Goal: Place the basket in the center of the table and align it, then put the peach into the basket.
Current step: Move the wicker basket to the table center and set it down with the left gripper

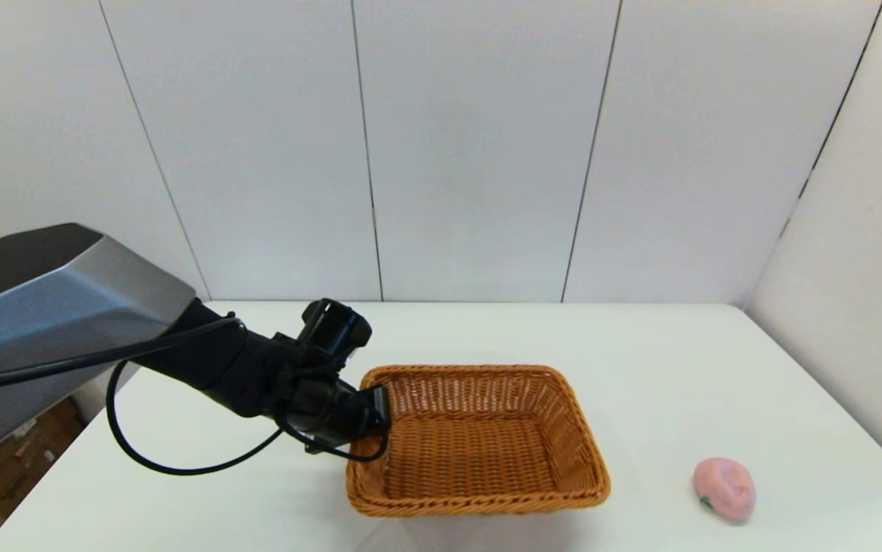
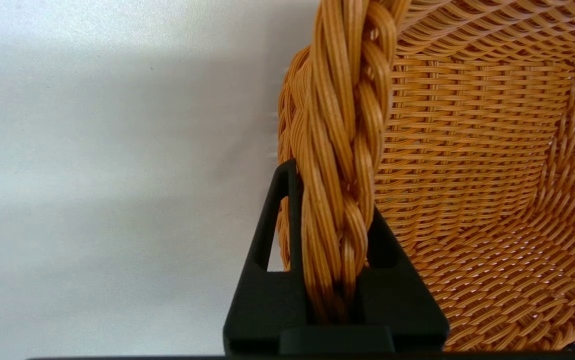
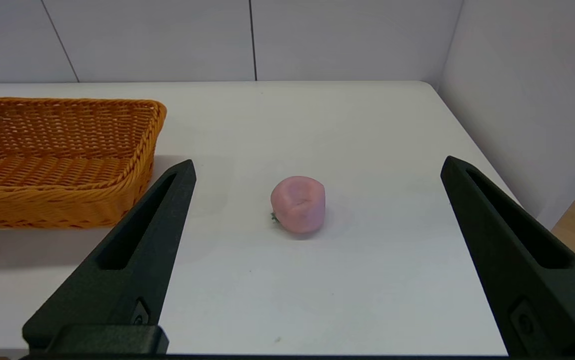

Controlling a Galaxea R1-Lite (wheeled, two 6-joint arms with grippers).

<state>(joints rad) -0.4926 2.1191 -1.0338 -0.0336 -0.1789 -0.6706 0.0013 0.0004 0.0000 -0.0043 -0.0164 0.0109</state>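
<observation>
The left end effector (image 1: pixel 376 410) was clamped on the basket's (image 1: pixel 479 441) braided left rim; the right end effector (image 3: pixel 317 260) gaped apart over the surface (image 1: pixel 640 360), near the peach (image 1: pixel 725 488).

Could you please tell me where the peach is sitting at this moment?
In the head view the peach lies on the white table near its front right corner, apart from the basket on its left; the open right gripper faces it.

Grey-shelled left arm (image 1: pixel 50 307), looping black cable (image 1: pixel 180 466), black fingers (image 2: pixel 272 280).
</observation>
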